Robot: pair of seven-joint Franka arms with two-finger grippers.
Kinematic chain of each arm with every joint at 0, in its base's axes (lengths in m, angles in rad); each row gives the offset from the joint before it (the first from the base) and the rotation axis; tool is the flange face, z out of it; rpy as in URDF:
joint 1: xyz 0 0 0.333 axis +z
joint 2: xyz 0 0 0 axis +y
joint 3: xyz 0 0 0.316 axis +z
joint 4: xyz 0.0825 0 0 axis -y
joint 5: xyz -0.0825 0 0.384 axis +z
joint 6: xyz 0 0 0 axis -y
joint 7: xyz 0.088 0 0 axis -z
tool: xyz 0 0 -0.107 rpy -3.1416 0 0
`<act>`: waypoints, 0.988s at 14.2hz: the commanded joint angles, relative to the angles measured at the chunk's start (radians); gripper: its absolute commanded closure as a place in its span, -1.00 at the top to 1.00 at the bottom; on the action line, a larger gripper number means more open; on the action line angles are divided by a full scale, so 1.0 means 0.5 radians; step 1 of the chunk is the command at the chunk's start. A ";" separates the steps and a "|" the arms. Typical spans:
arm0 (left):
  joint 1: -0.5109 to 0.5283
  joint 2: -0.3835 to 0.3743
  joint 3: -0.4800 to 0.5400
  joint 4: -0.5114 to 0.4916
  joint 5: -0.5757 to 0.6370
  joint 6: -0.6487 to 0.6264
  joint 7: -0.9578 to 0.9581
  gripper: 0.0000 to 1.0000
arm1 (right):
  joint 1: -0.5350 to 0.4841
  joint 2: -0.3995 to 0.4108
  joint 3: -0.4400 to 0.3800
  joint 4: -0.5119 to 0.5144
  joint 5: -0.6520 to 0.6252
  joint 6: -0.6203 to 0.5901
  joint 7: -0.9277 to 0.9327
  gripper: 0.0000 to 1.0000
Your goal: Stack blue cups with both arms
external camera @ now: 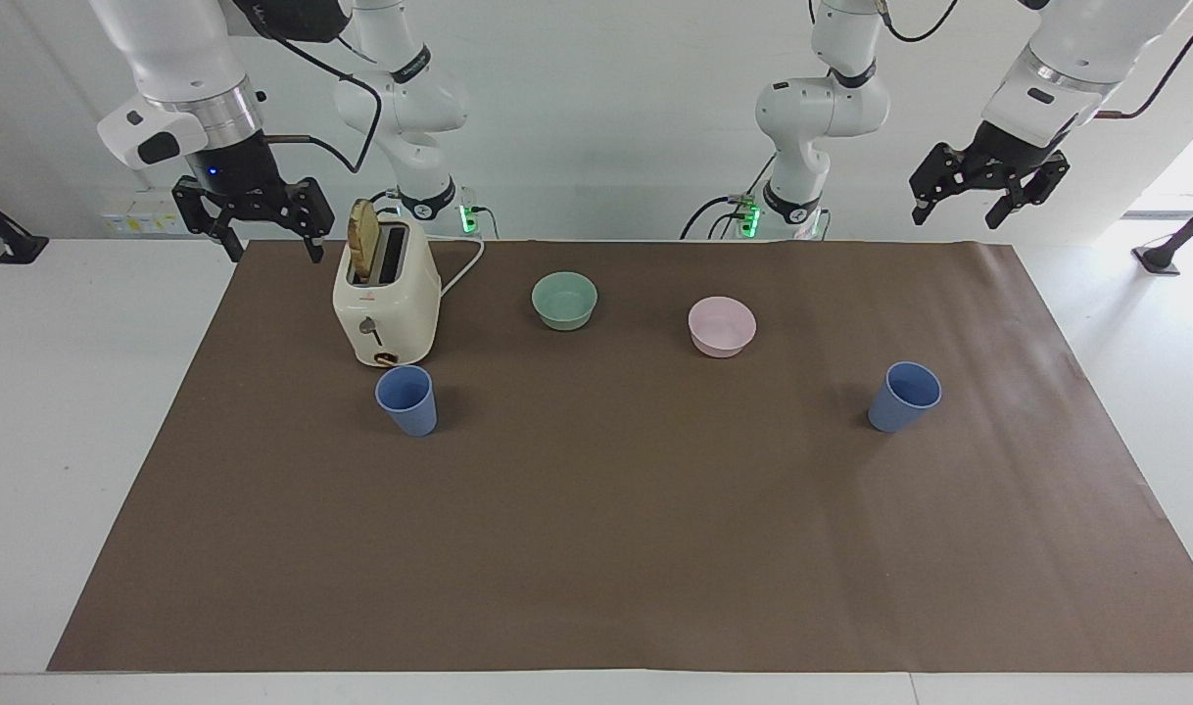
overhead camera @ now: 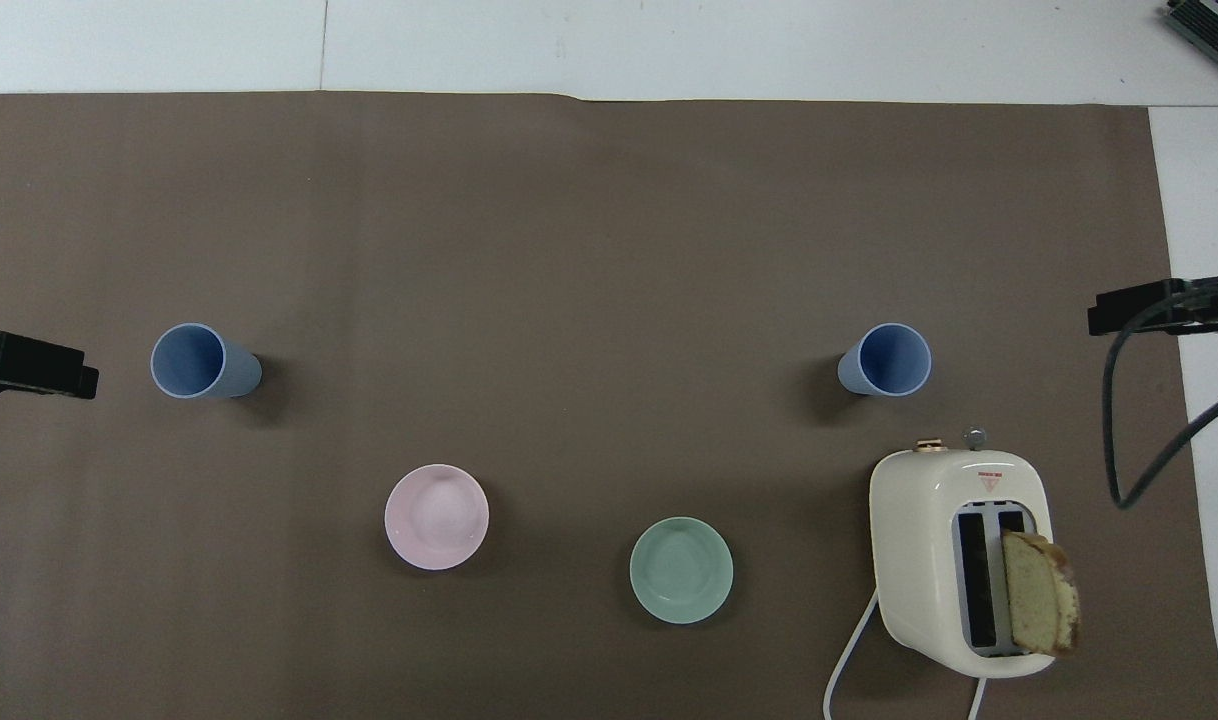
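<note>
Two blue cups stand upright and far apart on the brown mat. One cup (external camera: pixel 407 399) (overhead camera: pixel 886 360) sits just beyond the toaster at the right arm's end. The other cup (external camera: pixel 905 397) (overhead camera: pixel 204 362) stands alone at the left arm's end. My right gripper (external camera: pixel 274 247) hangs open and holds nothing, raised over the mat's corner beside the toaster. My left gripper (external camera: pixel 957 213) is also open and holds nothing, raised over the mat's edge at its own end. Neither gripper touches a cup.
A cream toaster (external camera: pixel 386 299) (overhead camera: pixel 959 560) holds a slice of bread (external camera: pixel 364 238) sticking up, its white cord trailing toward the robots. A mint-green bowl (external camera: pixel 564 300) and a pale pink bowl (external camera: pixel 721 326) sit between the cups, nearer to the robots.
</note>
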 commanded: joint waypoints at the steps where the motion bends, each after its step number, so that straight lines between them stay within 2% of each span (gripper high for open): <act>1: 0.004 -0.038 0.002 -0.038 -0.014 0.026 -0.003 1.00 | 0.000 -0.032 -0.007 -0.030 0.009 -0.014 -0.027 1.00; 10: 0.013 -0.044 0.002 -0.097 -0.014 0.087 -0.006 1.00 | -0.022 -0.032 -0.013 -0.033 0.009 -0.020 -0.033 1.00; 14: 0.025 -0.026 0.014 -0.158 -0.014 0.267 -0.009 1.00 | -0.022 -0.032 -0.007 -0.033 0.012 -0.023 -0.027 1.00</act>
